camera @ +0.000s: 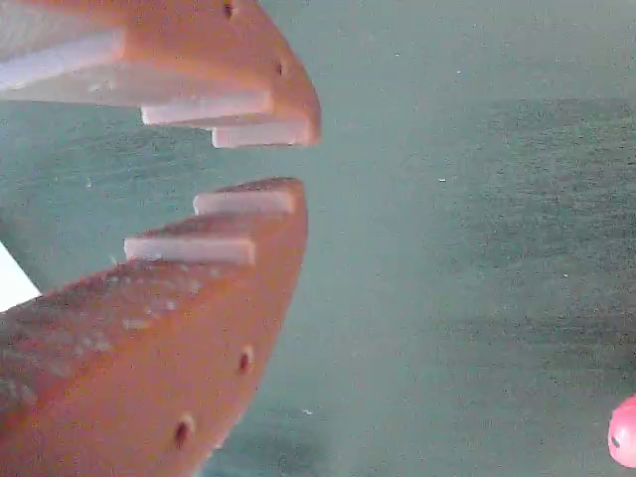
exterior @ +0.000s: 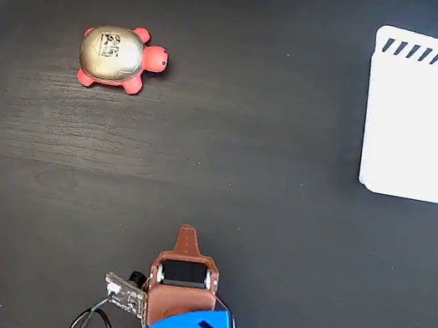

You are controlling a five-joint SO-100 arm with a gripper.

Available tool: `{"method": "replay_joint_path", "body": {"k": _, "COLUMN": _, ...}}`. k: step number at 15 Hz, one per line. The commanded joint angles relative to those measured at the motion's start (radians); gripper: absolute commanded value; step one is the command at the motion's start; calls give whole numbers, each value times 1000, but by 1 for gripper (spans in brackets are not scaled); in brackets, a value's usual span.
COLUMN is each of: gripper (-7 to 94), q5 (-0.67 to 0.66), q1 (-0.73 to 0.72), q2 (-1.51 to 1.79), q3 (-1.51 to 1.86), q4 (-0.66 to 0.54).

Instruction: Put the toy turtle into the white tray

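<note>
The counter point(exterior: 226, 174) is one broad sheet of matte black with a faint wood grain; on it, at the far right of the fixed view, lies one white tray point(exterior: 420, 123), smooth plastic, rounded corners, dark slanted slots along two edges; one toy turtle point(exterior: 120, 59) sits well apart at upper left, glossy golden dome, red-orange legs; only a pink sliver point(camera: 624, 429) shows in the wrist view; the brown pincer point(camera: 298, 159) is slightly parted, empty, its arm cut off below.
</note>
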Motion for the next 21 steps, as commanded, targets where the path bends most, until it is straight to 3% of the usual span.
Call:
{"method": "replay_joint_path", "body": {"k": 1, "gripper": 0, "q5": 9, "q1": -11, "q2": 11, "q3": -9, "q4": 12}}
{"method": "replay_joint_path", "body": {"k": 14, "gripper": 0, "q5": 17, "q1": -31, "q2": -48, "q3": -17, "q4": -6}}
{"method": "replay_joint_path", "body": {"k": 16, "gripper": 0, "q5": 72, "q1": -34, "q2": -235, "q3": -54, "q4": -175}}
{"method": "replay_joint_path", "body": {"k": 18, "gripper": 0, "q5": 117, "q1": -26, "q2": -538, "q3": -258, "q4": -259}}
{"method": "replay_joint_path", "body": {"k": 21, "gripper": 0, "q5": 126, "q1": -63, "q2": -953, "q3": -684, "q4": -109}}
